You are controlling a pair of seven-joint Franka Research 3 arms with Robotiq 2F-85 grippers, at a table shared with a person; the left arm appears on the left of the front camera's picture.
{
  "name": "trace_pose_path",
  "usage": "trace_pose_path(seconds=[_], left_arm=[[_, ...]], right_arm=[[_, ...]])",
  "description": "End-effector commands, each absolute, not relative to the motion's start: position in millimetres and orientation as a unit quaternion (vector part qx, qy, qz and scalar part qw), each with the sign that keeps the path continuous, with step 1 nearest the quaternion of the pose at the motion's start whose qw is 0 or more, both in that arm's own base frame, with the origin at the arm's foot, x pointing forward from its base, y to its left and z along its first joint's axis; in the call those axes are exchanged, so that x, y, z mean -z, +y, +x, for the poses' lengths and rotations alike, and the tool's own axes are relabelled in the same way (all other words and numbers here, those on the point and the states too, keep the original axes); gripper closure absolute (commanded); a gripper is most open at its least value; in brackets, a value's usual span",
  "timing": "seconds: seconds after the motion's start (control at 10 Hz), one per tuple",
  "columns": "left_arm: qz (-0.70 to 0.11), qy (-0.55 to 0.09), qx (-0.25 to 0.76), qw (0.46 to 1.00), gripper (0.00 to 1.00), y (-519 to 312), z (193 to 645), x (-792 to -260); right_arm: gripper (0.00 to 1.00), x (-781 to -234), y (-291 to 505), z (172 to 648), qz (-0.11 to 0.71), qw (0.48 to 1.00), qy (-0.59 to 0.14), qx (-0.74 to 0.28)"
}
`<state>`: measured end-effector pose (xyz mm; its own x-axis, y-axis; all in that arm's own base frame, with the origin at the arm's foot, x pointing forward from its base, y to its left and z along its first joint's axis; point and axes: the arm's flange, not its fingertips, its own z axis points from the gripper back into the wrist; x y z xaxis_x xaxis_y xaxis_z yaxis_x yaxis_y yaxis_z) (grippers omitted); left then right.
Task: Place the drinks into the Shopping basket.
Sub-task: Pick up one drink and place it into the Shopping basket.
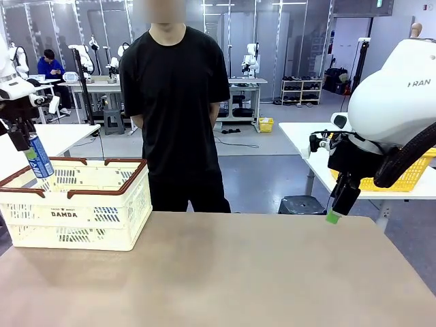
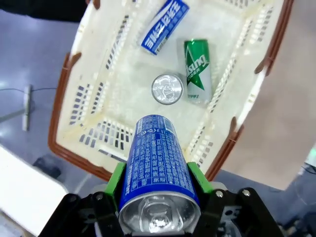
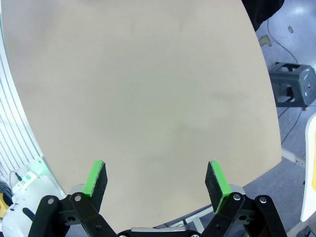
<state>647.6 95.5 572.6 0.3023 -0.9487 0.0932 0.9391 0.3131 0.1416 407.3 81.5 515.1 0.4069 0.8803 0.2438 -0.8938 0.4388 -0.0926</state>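
Observation:
My left gripper is shut on a blue can with white print, held above the near-left corner of the Shopping basket. In the front view that blue can hangs tilted over the basket's left rim, under the left gripper. Inside the basket lie a green can and another blue can, and a third can stands upright showing its silver top. My right gripper is open over bare tabletop, at the table's right side.
A person in black stands at the far edge of the table, hands behind the back. A yellow mesh basket sits on another table behind my right arm. A dark stool stands on the floor beyond the table edge.

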Motion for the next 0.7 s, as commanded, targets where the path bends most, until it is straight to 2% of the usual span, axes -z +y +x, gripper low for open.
trace_pose_path(seconds=[0.0, 0.3, 0.6], left_arm=[[0.012, -0.088, 0.609, 0.788, 0.41, 97, 667, -546], [0.034, -0.075, 0.603, 0.793, 0.41, 97, 683, -509], [0.045, -0.074, 0.627, 0.774, 0.41, 102, 698, -471]], right_arm=[[0.00, -515, 81, 407, 0.026, 0.838, -0.129, -0.529], [0.00, -515, 81, 407, 0.026, 0.838, -0.129, -0.529], [0.00, -515, 81, 407, 0.026, 0.838, -0.129, -0.529]])
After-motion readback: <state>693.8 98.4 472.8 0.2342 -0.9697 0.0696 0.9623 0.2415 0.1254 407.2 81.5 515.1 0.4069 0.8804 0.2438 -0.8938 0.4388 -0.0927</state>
